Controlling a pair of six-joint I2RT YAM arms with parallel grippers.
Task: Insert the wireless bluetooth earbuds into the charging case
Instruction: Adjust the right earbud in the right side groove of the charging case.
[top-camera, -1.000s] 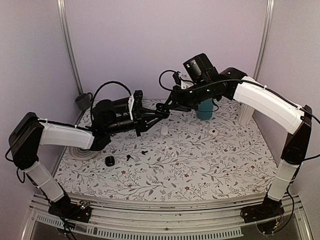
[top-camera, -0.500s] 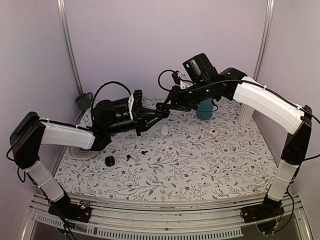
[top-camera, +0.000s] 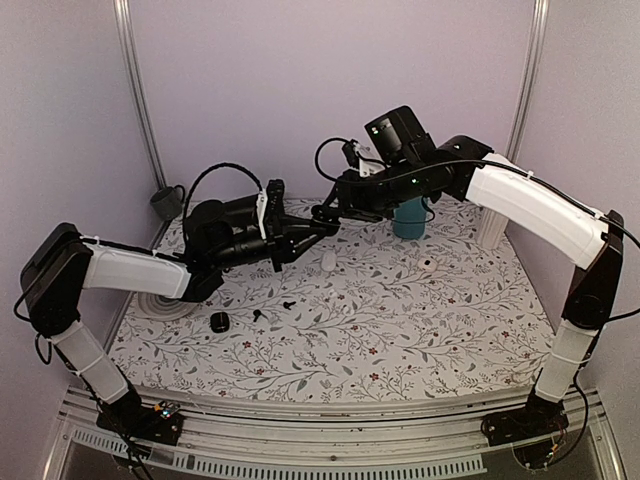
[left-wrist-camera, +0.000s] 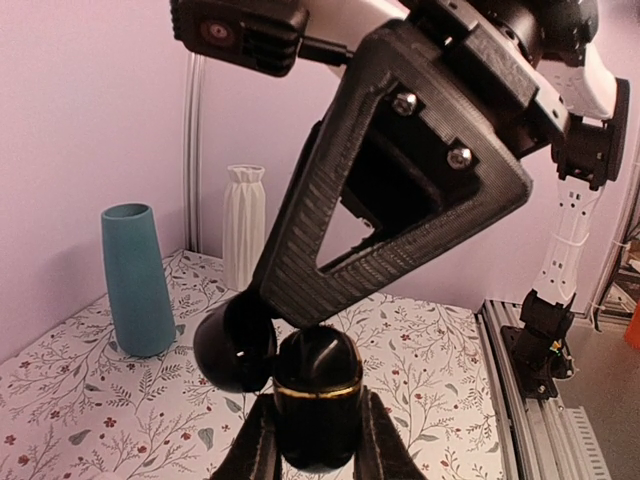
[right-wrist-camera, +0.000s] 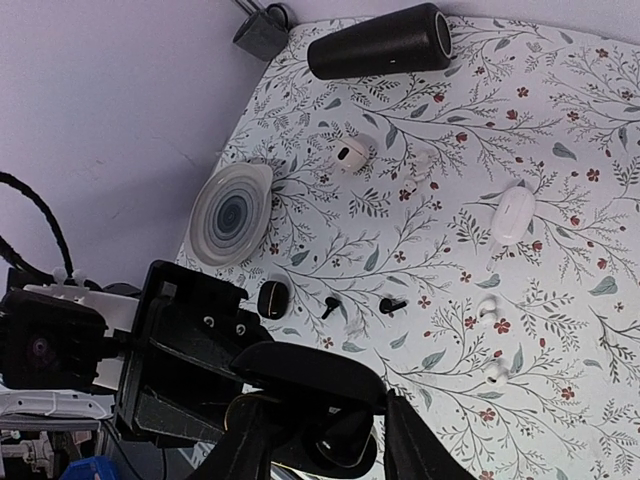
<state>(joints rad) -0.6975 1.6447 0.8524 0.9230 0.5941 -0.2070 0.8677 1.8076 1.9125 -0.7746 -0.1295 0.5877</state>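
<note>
Here, in mid-air, my left gripper (left-wrist-camera: 312, 445) is clamped on the black case (left-wrist-camera: 318, 375) and holds it upright, its gold ring showing just above the fingers. The lid (left-wrist-camera: 235, 345) looks swung open to one side. My right gripper (right-wrist-camera: 325, 425) meets the case from the opposite side. Its jaws stand apart around the case, and I cannot tell whether the pads touch it. I see no bud between them.

The black buds (right-wrist-camera: 328, 305) lie on the table (top-camera: 400, 330), below the case and toward the arm bases. They rest flat on their sides, and their stems are small but show in the right wrist view. The white buds (right-wrist-camera: 487, 312) also lie below the case, farther toward the right arm's side.

In my judgement the coming move turns on that drop. The buds are down below the case, slightly to the left arm's side of it. The left arm is occupied, so the right gripper is the one free to descend.

Against the earlier top view, the right wrist has edged slightly toward the left arm. The case and the buds keep their places.
</note>
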